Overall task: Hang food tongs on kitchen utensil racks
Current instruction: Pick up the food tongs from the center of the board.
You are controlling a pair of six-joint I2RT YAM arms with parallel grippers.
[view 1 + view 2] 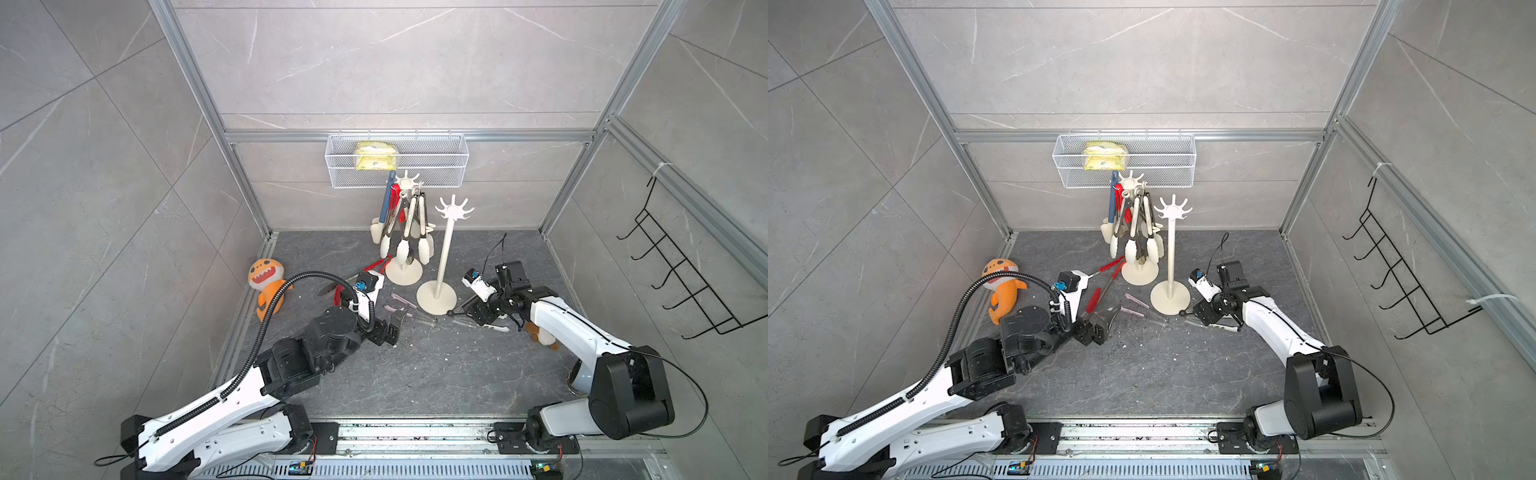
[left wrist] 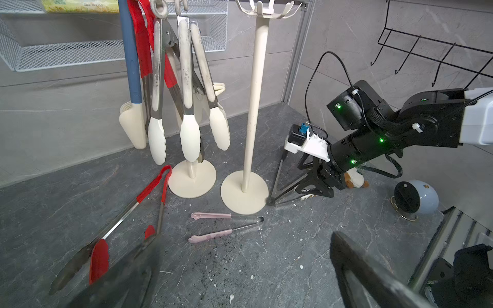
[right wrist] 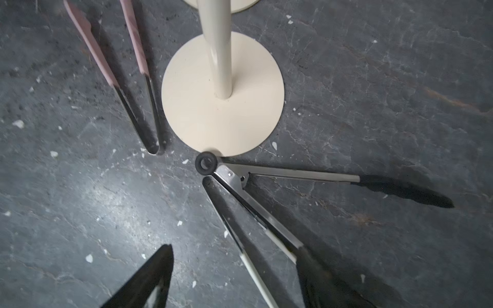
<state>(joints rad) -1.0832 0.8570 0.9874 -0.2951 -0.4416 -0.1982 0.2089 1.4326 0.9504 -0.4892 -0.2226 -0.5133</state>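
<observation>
My L claw (image 2: 245, 237) is wide open, nothing in it. Close by one finger I see long steel tongs w/ red silicone grips (image 2: 153, 184). Straight ahead are small pink-handled steel tongs (image 2: 213, 215). Beyond those stand two tall cream pole racks: the loaded rack (image 1: 404, 272), hung w/ white-tipped tongs (image 2: 189, 138), and the bare rack (image 1: 445, 257) beside it. Black-tipped steel tongs (image 3: 293, 173) lie flat, ring against the bare rack's base. R claw (image 3: 234, 249) hovers just behind them, jaws apart, gripping nothing.

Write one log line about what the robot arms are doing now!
left pincer: open, near pink tongs | right pincer: open, over black tongs beside base of bare rack | black tongs: on floor, unhung
</observation>
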